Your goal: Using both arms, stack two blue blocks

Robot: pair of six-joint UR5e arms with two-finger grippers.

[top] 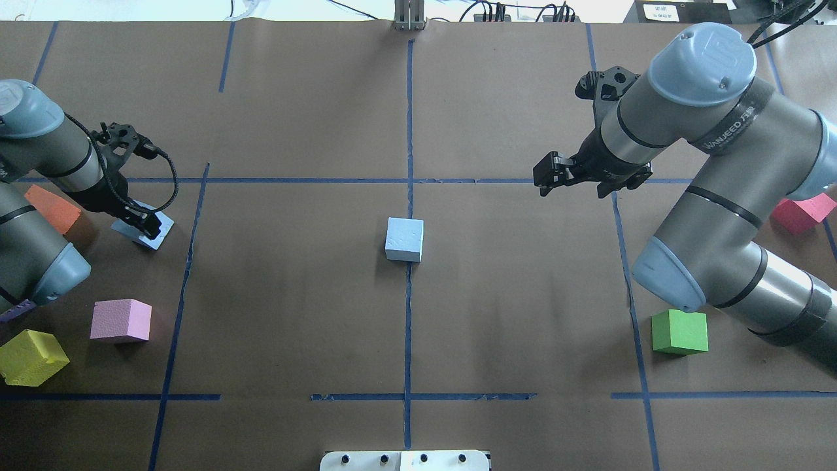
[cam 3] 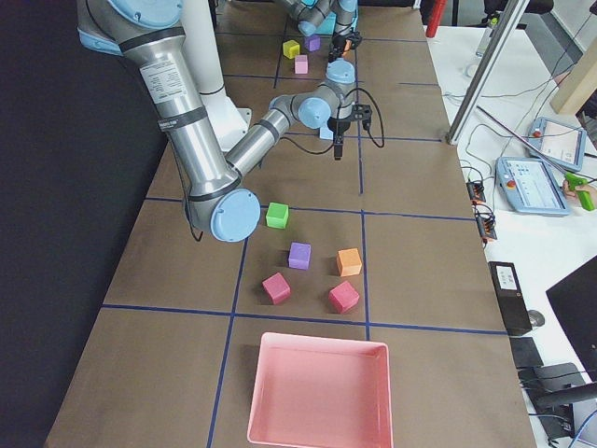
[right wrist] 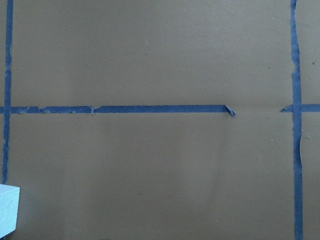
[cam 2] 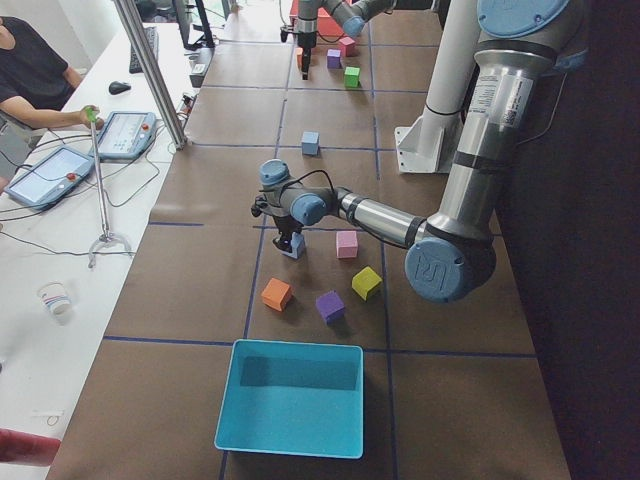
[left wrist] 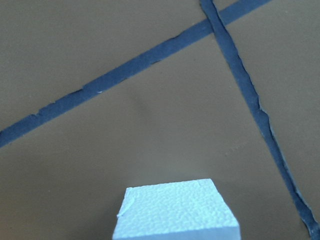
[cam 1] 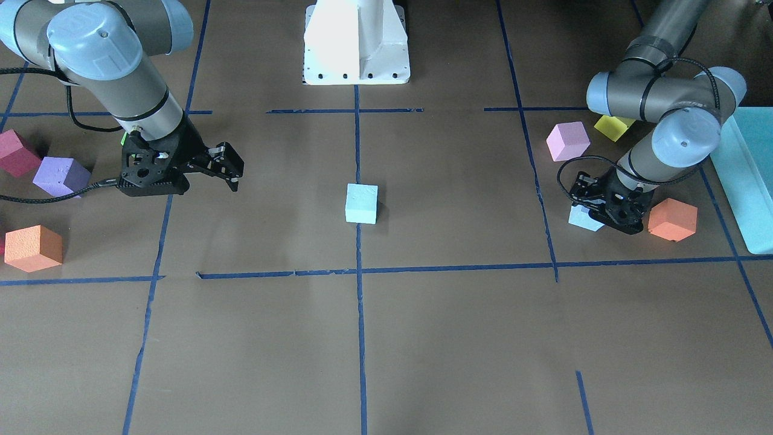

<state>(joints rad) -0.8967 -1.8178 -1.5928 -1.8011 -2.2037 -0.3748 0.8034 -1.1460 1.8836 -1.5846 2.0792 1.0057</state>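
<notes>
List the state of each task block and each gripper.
centre blue block: resting on the table, alone, nothing stacked on it.
second blue block: unstacked, off to the side.
left gripper: down at that block; grip unclear.
right gripper: open, empty, hovering above the table.

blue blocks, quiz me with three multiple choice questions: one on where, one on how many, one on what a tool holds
1. Where does the middle blue block sit?
A) on the centre tape line
B) inside a bin
C) on a green cube

2. How many pale blue blocks show in the overhead view?
A) one
B) two
C) four

3. What does the right tool hold?
A) a blue block
B) a pink cube
C) nothing

1 A: the centre tape line runs under it.
2 B: one at the middle, the other blue block at the left tool.
3 C: it hangs over bare table, nothing between its fingers.
</notes>
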